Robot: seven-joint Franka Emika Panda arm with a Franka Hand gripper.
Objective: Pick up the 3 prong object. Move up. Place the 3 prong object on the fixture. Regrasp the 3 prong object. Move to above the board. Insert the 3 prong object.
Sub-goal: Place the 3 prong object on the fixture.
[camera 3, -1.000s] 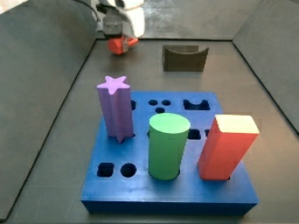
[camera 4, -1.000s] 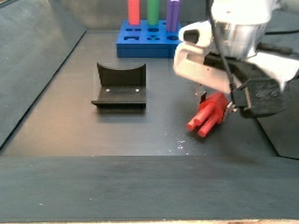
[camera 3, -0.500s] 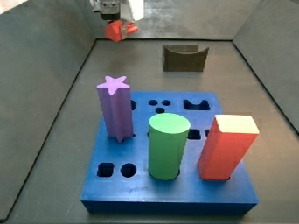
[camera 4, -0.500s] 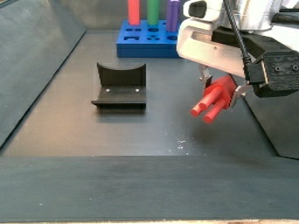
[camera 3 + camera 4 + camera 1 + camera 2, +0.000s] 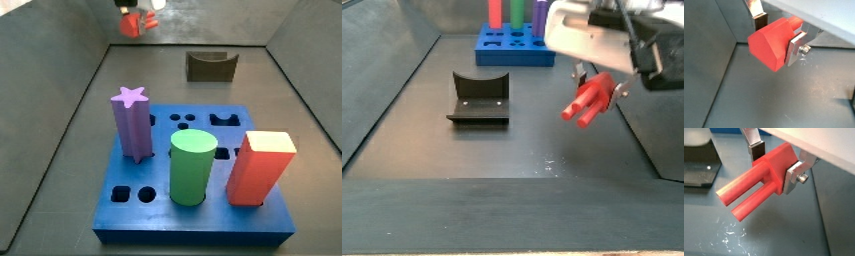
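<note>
Arm mostly cut off at frame top in both side views. Gripper [image 5: 774, 163] pinches the 3 prong object [image 5: 754, 188] by its block end, clear above the floor. Prongs slant downward; third prong hidden in wrist views.

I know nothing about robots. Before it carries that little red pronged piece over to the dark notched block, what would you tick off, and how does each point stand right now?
1. Grip: the gripper has its silver fingers clamped on the body of the 3 prong object. Ok.
2. Lift: in a side view the piece hangs off the floor, prongs pointing down at a slant. Ok.
3. Target: the notch of the fixture holds nothing. Ok.
4. Path: bare floor lies between the piece and the fixture. Ok.
5. Board: stands apart from the fixture, pegs upright. Ok.
6. Whether the grip will hold through the move: cannot tell.
</note>
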